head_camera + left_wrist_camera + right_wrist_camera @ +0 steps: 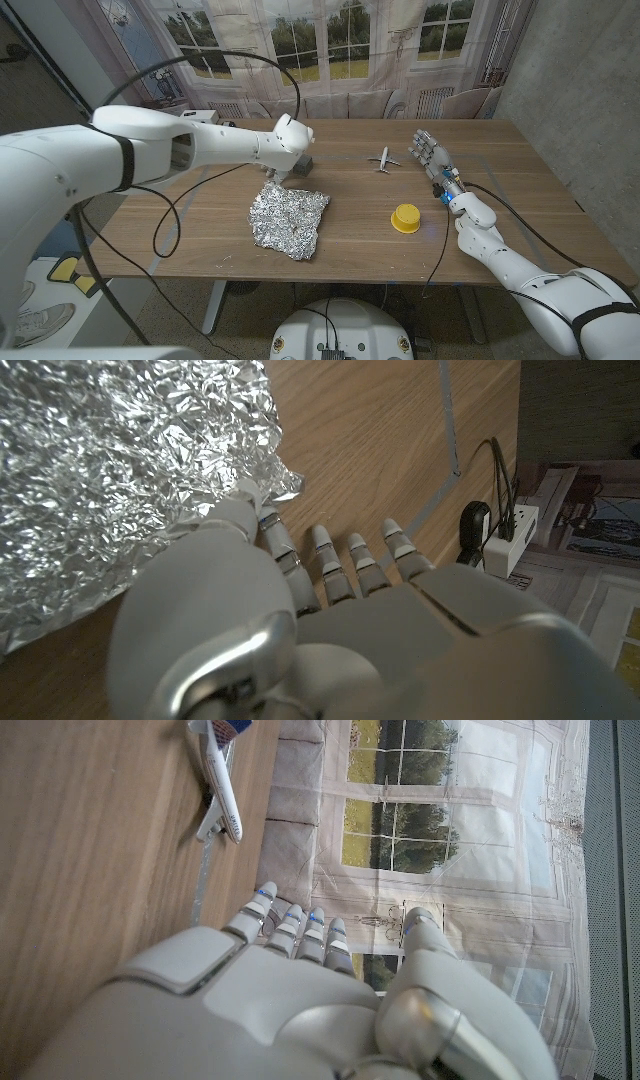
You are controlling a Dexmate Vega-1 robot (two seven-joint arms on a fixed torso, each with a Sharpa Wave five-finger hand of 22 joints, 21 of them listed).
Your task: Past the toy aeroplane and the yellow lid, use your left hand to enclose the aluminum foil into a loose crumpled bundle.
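A crumpled sheet of aluminum foil [288, 220] lies spread on the wooden table [200, 225], left of centre. My left hand [290, 140] hovers over its far edge, fingers pointing down and apart, holding nothing. In the left wrist view the thumb tip of my left hand [300, 620] is at the corner of the foil [110, 470]. The white toy aeroplane [384, 159] sits further right at the back, and the yellow lid [405, 218] nearer the front. My right hand [430, 155] stands upright beside the aeroplane [220, 790], fingers straight, empty.
A small dark block [301, 168] sits just behind the foil under my left hand. A black cable [440, 230] trails along my right arm across the table. A white power strip with a plug [495, 535] lies on the table's back left corner.
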